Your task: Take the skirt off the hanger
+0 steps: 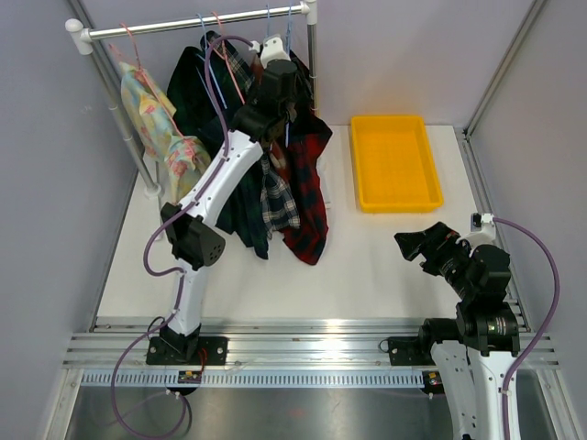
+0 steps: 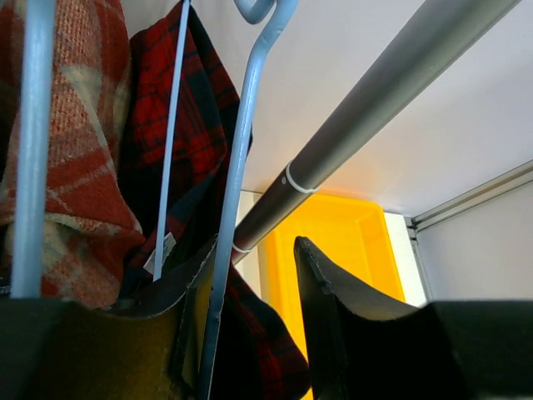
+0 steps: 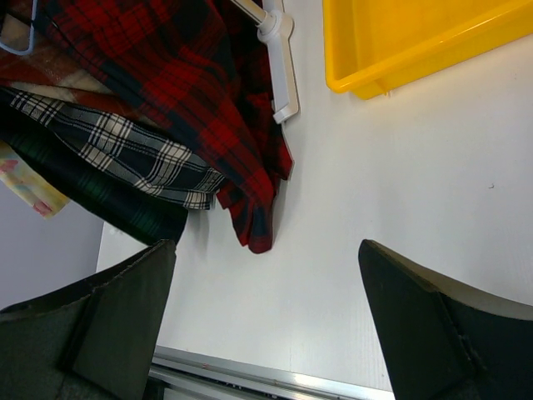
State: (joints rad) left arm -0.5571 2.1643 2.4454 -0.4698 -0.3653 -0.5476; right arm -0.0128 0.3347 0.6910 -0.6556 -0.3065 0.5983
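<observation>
Left gripper (image 2: pixel 254 250) straddles the blue hanger (image 2: pixel 241 150), jaws apart, so next it likely needs to clamp and free the red skirt (image 2: pixel 141 125).

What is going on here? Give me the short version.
The left arm's fingers are up at the rail, open, with the light blue hanger running close by one of them; nothing is clamped yet. The red plaid garment hangs there among the other clothes. The right arm's fingers are open and empty, well above the table near the yellow tray.
</observation>
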